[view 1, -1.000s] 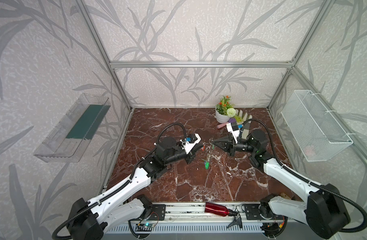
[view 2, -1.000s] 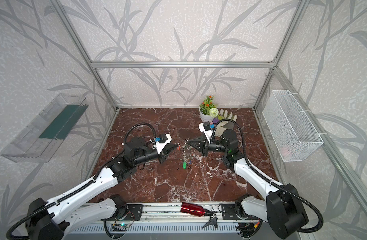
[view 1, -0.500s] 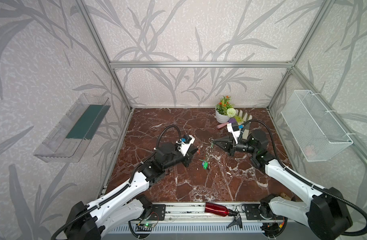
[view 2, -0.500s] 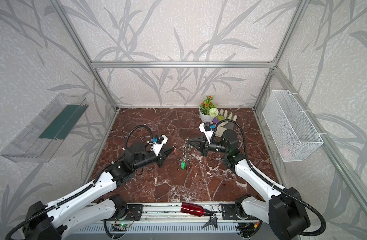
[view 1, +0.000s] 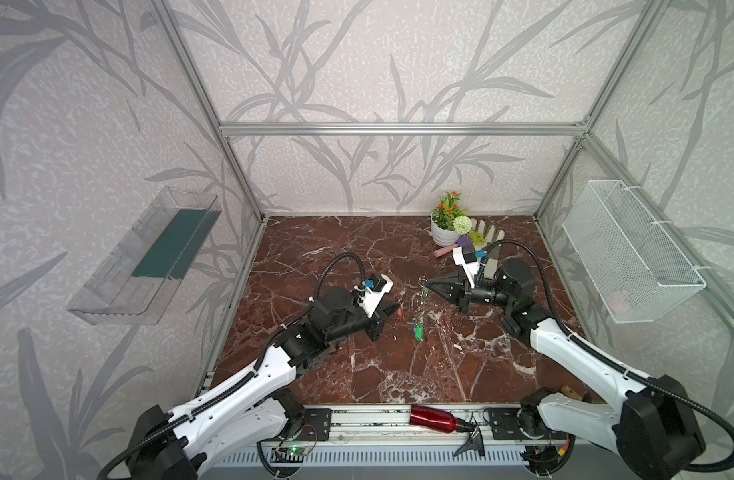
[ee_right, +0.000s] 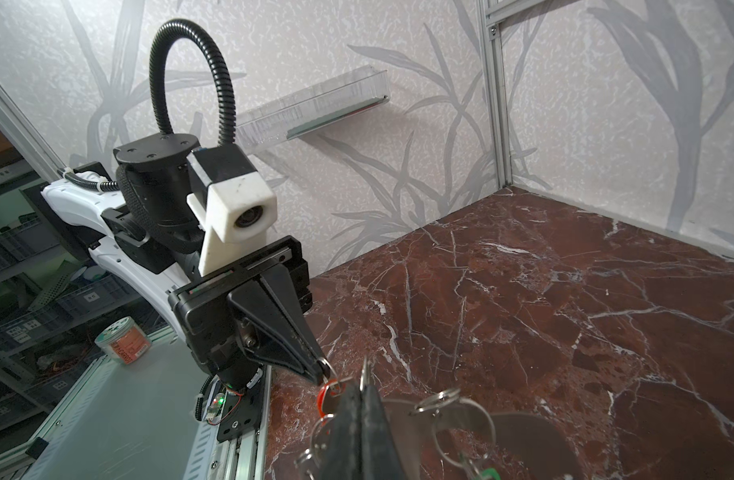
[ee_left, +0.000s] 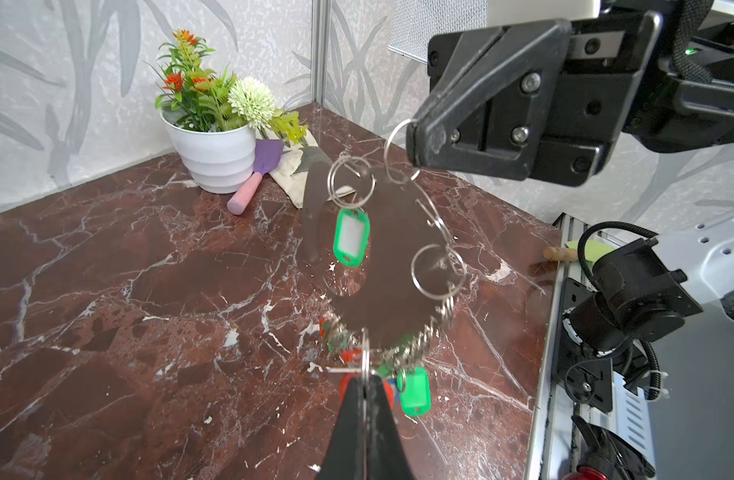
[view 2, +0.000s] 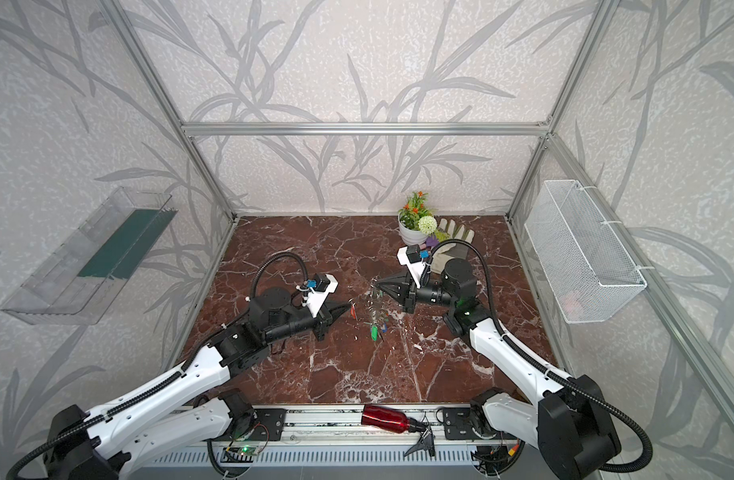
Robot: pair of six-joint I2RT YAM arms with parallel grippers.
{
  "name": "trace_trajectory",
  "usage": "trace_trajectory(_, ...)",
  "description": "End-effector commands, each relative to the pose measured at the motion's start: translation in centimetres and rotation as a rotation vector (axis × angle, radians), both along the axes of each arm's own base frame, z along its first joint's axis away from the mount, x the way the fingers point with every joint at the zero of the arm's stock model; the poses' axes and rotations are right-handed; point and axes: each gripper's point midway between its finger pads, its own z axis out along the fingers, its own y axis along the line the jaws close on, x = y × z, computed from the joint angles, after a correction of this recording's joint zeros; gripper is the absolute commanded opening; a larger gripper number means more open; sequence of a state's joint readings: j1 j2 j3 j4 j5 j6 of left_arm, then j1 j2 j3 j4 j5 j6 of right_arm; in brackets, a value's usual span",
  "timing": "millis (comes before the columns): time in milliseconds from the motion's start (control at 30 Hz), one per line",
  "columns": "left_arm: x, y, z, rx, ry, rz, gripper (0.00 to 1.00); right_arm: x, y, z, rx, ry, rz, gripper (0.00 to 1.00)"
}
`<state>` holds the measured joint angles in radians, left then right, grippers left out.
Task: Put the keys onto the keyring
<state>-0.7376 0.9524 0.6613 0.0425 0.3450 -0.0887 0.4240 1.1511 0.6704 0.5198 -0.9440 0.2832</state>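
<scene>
The keyring (ee_left: pixel 382 266), a flat oval plate edged with silver split rings and green tags (ee_left: pixel 350 237), hangs above the marble floor. My right gripper (ee_right: pixel 363 388) is shut on one of its top rings, as both top views show (view 1: pixel 427 285) (view 2: pixel 376 285). The plate (view 1: pixel 421 309) dangles below it, with a green tag (view 2: pixel 374 332) at the bottom. My left gripper (ee_left: pixel 364 376) is shut on the split ring of a red-tagged key (ee_right: pixel 328 395). It holds that key (view 1: pixel 400 312) (view 2: pixel 354 312) just left of the keyring, a short gap apart from it.
A white flower pot (view 1: pixel 444 235), a glove (view 2: pixel 454 232) and a pink-handled purple trowel (ee_left: pixel 253 187) sit at the back right. A red bottle (view 1: pixel 434 415) lies on the front rail. A wire basket (view 1: pixel 631 253) and a clear shelf (view 1: pixel 149 257) hang on the side walls.
My left gripper has drawn back slightly to the left and lower with the red key. The right gripper has barely moved, and the hanging keyring has swung a little.
</scene>
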Motion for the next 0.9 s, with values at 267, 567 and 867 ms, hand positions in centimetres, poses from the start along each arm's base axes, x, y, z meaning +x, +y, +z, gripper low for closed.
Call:
trace_trajectory(267,1.0,-0.1,0.5,-0.058,0.025,0.057,0.0,0.5,-0.4,1.3,-0.073,-0.22,-0.151,0.0)
trace_trajectory(567,1.1,0.3,0.5,-0.023,0.029,0.068,0.0,1.1,-0.2,-0.2,-0.205,-0.395,-0.283,0.0)
trace_trajectory(867,1.3,0.1,0.2,-0.02,0.041,0.067,0.0,1.0,-0.1,-0.8,-0.236,-0.44,-0.297,0.0)
